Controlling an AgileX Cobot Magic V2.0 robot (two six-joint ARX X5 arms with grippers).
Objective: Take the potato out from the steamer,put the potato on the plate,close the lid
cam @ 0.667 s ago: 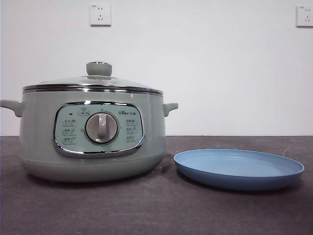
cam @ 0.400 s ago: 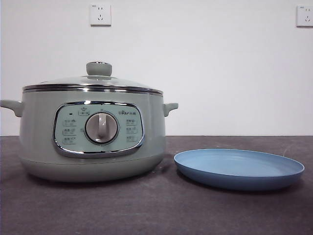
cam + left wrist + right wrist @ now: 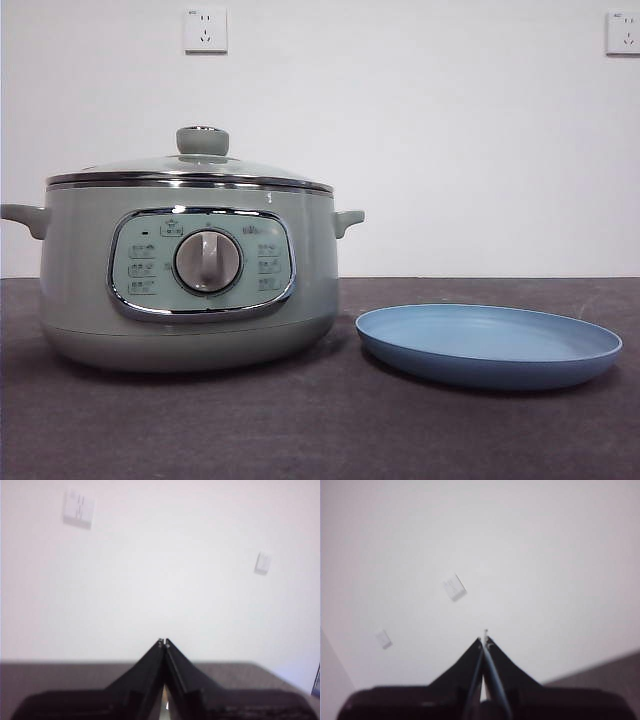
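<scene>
Front view, lidded steamer beside plate, left gripper and right gripper closed (both away)

Steamer on table, left part of front view; lid seated on its rim. Plate on table just right of steamer, apart, small gap between. Two wall sockets on wall behind. Neither gripper near steamer or plate: left gripper faces wall above table's far edge; right gripper tilted, faces wall, table edge off to one side
</scene>
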